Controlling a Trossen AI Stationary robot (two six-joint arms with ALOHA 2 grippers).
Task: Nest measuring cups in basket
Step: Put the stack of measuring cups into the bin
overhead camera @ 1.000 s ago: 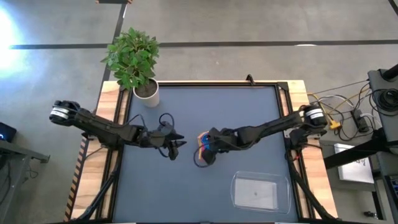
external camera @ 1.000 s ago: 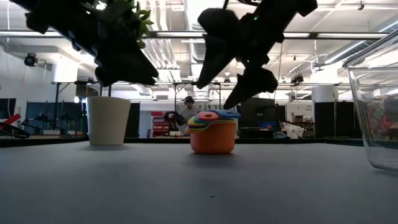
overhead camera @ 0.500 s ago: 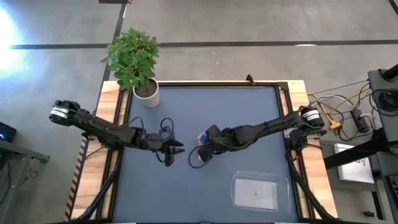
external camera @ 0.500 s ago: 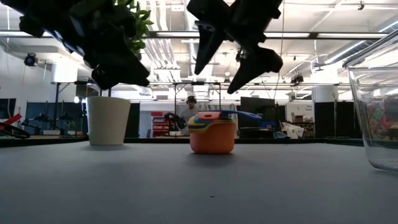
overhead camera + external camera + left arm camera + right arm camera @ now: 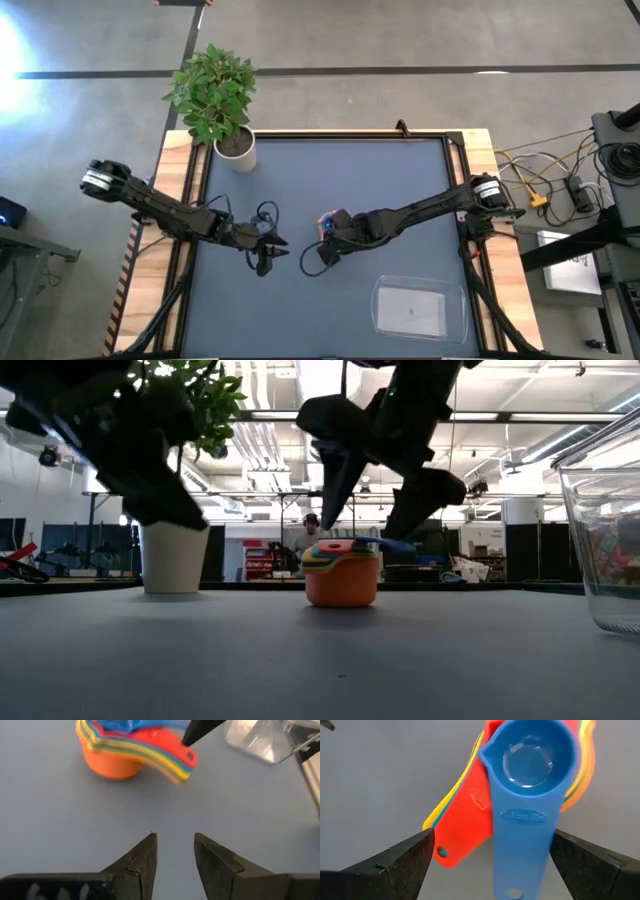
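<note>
orange, red, yellow and blue plastic measuring cups (image 5: 342, 573) sit one inside another in a little stack near the middle of the dark grey table (image 5: 400, 180). the big orange cup is at the bottom and touches the table. the small blue cup (image 5: 530, 760) is on top, and its flat handle sticks out past the red handle (image 5: 465, 827) beside it.

the right gripper (image 5: 490, 862) hangs right over the stack. its two dark fingers (image 5: 405, 857) are spread wide apart, one on each side of the blue handle, and they are not touching it. from the table-level camera the fingers point down just above the stack, with a gap still between them and the cups.

the left gripper (image 5: 174, 855) is off to one side of the stack, well apart from it, and low over the bare table. its fingers (image 5: 137, 862) are a little apart and hold nothing.

the clear plastic basket (image 5: 418, 307) sits near the stack, on the side toward the table's front edge and closer to the right arm. there are no cups in it.

a white pot with a green leafy plant (image 5: 226, 112) stands far from the stack, at the back corner of the table on the left arm's side.

behind the stack, way back in the room, a person (image 5: 308, 538) can be seen.
</note>
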